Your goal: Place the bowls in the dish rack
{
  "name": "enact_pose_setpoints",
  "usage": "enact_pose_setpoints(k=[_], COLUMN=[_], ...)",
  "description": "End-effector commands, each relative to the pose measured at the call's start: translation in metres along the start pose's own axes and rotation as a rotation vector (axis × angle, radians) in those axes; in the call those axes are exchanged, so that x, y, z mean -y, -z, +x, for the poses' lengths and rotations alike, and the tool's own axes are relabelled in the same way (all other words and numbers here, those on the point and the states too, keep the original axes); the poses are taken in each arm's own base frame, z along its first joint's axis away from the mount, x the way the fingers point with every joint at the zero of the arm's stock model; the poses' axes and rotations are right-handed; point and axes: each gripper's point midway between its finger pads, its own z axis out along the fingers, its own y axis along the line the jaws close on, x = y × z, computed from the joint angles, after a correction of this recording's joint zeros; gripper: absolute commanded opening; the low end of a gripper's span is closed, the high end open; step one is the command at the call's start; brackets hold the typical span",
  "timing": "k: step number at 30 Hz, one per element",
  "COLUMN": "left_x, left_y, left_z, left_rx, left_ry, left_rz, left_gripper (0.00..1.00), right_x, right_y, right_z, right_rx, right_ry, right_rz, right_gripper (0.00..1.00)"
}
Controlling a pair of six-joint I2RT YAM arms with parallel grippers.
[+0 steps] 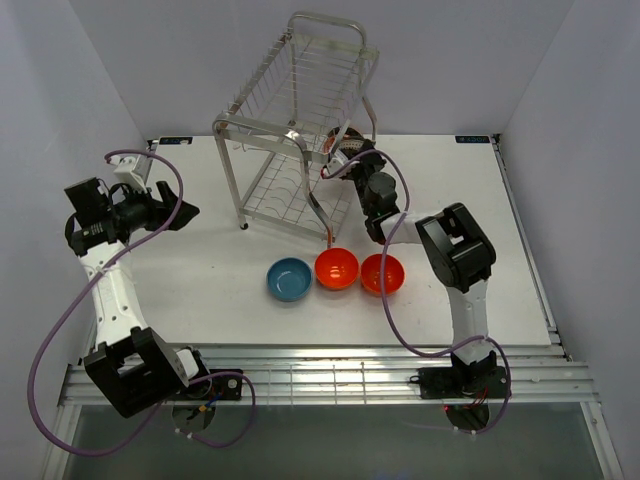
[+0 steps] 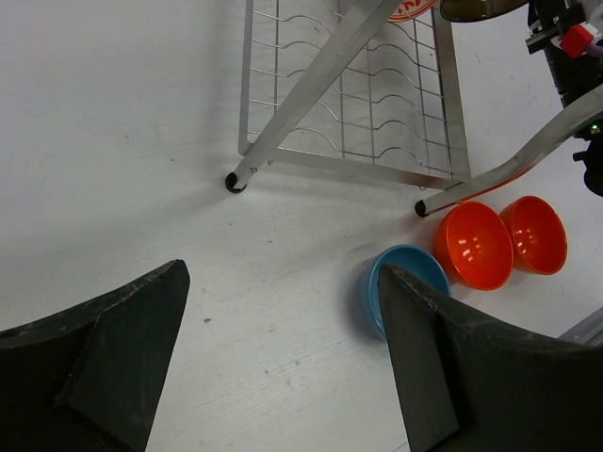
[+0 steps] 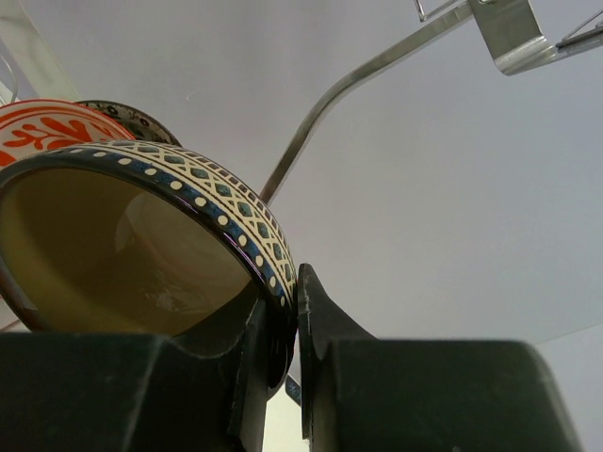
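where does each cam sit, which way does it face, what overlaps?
Top external: above and behind, looking down on table, dish rack, both arms.
Left wrist: on left arm, facing down past its open left claw at rack feet.
Right wrist: on right arm, facing along right claw, shut on dark patterned bowl's rim.
Shared: top and left wrist both show blue bowl, two orange bowls.

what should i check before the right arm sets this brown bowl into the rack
1. Right pincer shut on the brown bowl at its rim: ok
2. Brown bowl close to the rack: ok
3. Free slot for it: cannot tell
4. Gap to the red-and-white bowl behind it: cannot tell
5. Left pincer open, holding nothing, off to the rack's left: ok
6. Blue bowl and two orange bowls upright on the table: ok
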Motion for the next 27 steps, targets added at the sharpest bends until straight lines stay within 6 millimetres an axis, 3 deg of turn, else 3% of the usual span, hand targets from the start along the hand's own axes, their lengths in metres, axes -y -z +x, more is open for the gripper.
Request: enact_pose_setpoints(k=[1,15,27], left_x=[-0.002,-0.007,-0.01], left_y=[0.001,-0.001,-0.002], left_z=[-0.002,0.005,0.009], left_rx=[0.012,0.0,-0.008], left_ry=[-0.027,-0.028,-0.03], left_rz=[-0.003,-0.019,-0.032], left_gripper=[0.91,0.91,0.91], right_x=[0.114,0.09,0.07], right_y=[0.002,-0.021,-0.029], right_z=[-0.052,-0.049,-0.048], right_rx=[0.182,0.089,0.057], right_ry=[-0.136,-0.195,-0.202], right_rz=[0.446,0.418,0.393], right_gripper=[0.08,0.08,0.08])
